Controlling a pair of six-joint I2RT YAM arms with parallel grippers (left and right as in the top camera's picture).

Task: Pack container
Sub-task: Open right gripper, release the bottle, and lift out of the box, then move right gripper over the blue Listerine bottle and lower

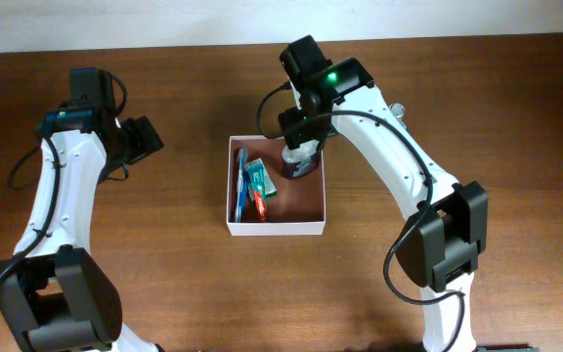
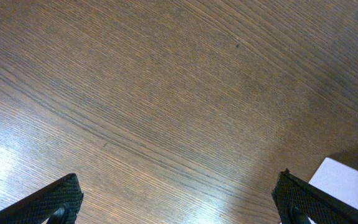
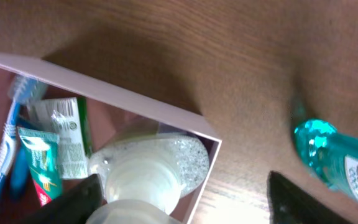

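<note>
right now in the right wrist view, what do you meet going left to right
blue toothbrush → toothpaste tube → clear bottle, all three inside the container → teal bottle out on the table

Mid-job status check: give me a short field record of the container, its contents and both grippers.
container: white-walled box, open top, mid-table
contents: blue toothbrush, toothpaste tube, green-and-white box, clear bottle in the corner
outside container: teal bottle on the table
right gripper: open, fingers either side of the clear bottle, one finger well clear of it
left gripper: open, empty, over bare table beside the container
</note>
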